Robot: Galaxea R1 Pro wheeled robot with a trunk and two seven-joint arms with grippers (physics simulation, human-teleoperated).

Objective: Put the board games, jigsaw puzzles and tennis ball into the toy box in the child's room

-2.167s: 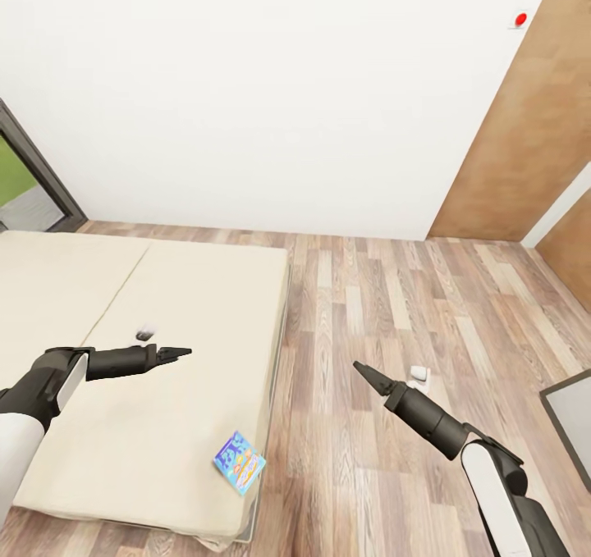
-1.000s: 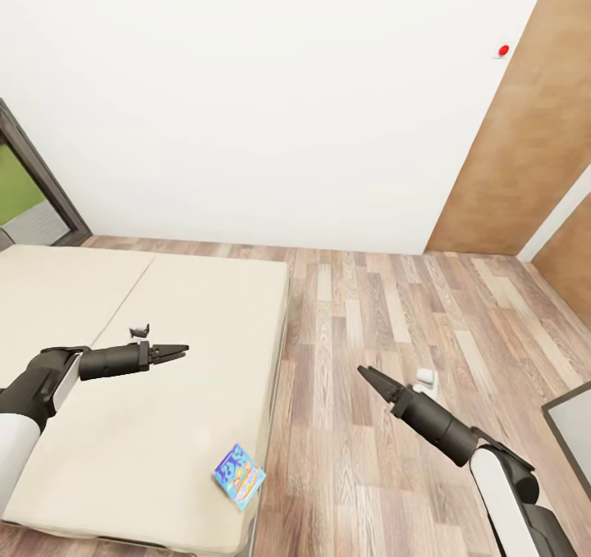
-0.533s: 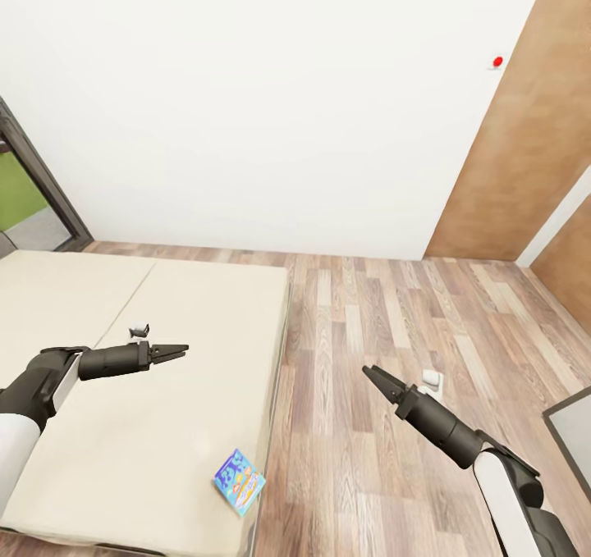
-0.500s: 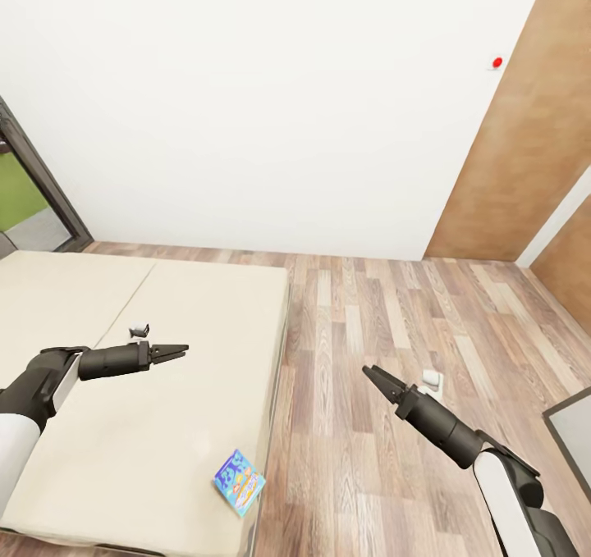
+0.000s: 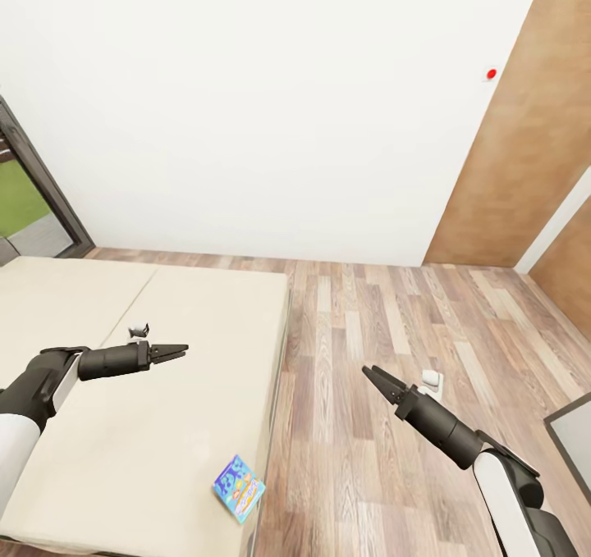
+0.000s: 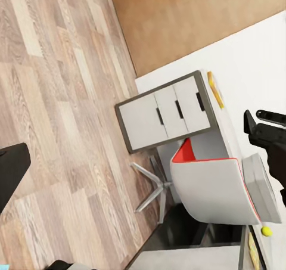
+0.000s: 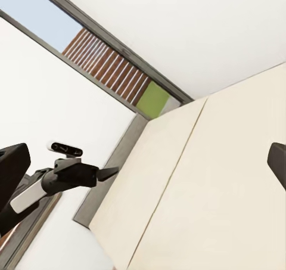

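The bed (image 5: 123,426) is cut off at the head view's left and lower edges, and a grey-framed panel (image 5: 574,434) at the right edge shows as a sliver too partial to identify. The narrow blue board game (image 5: 239,488) lies flat on the beige mattress near the bed's corner, beside the edge that meets the wood-plank floor (image 5: 369,335); its print is too small to read.

In the left wrist view the tennis ball (image 6: 266,230) sits on the white worktop (image 6: 238,121), near a white chair with red trim (image 6: 214,183) and a white drawer unit (image 6: 164,112). A thin yellow edge on the worktop is too slight to name.

The left hand (image 5: 175,349) hovers above the mattress, well apart from the blue game, fingers open and empty. The right hand (image 5: 373,376) hangs over the floor, on the other side of the game and also well clear of it, fingers wide open, holding nothing.
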